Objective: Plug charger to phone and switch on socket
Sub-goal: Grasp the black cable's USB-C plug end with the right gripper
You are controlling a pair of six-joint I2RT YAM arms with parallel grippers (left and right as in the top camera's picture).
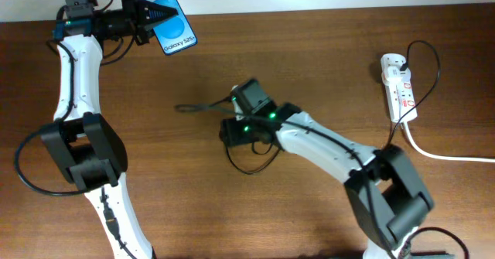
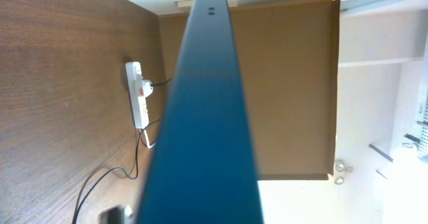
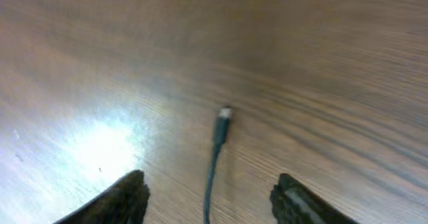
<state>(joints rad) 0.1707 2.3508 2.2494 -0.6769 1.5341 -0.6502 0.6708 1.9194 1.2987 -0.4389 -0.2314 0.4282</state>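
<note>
left gripper (image 1: 164, 16) is pinched on the galaxy s25 phone (image 1: 172, 28). it looks lifted off the table (image 1: 309, 50), well left of the power strip (image 1: 398, 85) and edge-on to our left wrist cam, likely to present an end for plugging. right gripper (image 3: 210, 182) is spread, with fingers (image 3: 127, 197) straddling the charger cable (image 3: 212, 164) just behind its plug tip (image 3: 224, 114). the tip lies flat on the table between the strip and the phone. we read this as lining up a grasp close to the tip for control. the cable's far end looks seated in the strip. red switch (image 2: 142, 88) state is unclear.
</note>
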